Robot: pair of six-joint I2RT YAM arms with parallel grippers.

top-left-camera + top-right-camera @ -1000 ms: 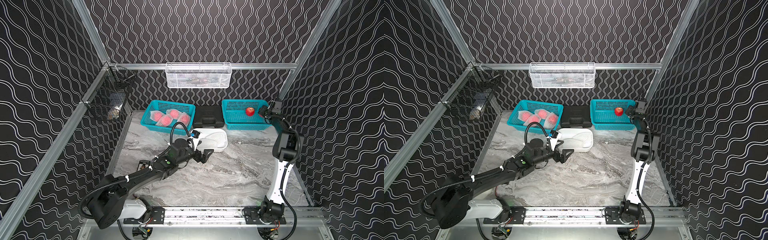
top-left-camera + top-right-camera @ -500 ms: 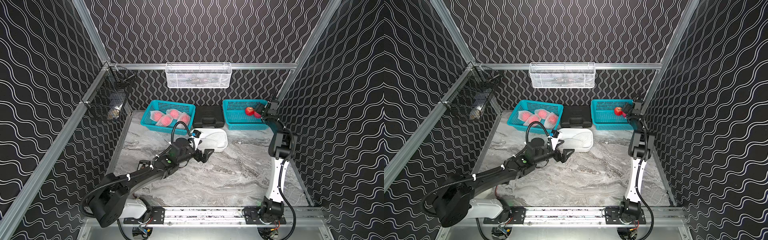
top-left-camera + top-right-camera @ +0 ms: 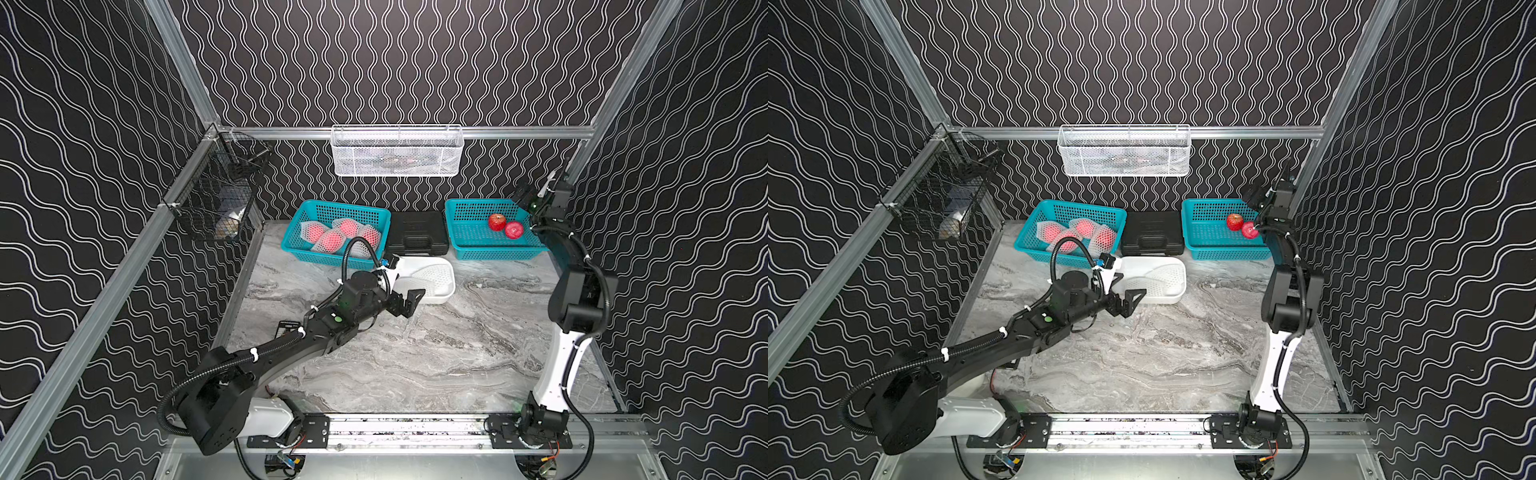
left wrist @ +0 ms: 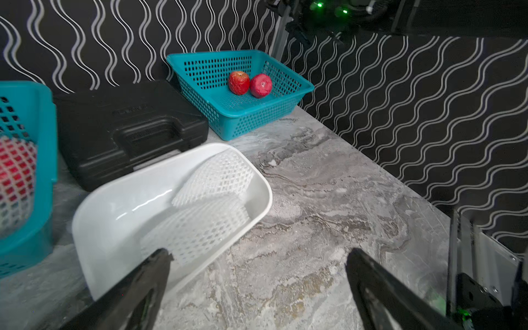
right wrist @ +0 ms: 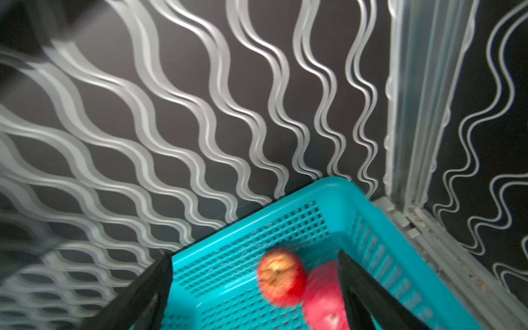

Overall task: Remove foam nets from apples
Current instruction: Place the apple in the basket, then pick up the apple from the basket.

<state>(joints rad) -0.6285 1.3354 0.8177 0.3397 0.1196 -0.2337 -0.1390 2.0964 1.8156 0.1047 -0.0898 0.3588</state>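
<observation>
Drop-off stage: two bare apples (image 3: 497,221) in right basket (image 3: 494,253); right gripper (image 5: 253,255) above — jaws apart, empty. Left gripper (image 4: 258,251) jaws apart by tub (image 4: 120,205). Next — grasp netted apple (image 3: 331,240) gently.

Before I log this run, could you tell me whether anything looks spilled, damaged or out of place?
Nothing stands out. Two bare apples sit in the right teal basket, netted apples lie in the left basket, and the loose foam nets lie inside the white tub.

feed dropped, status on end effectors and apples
Left end effector open by tub, right end effector open over basket. Two bare apples, four netted apples. Nothing blocking.
</observation>
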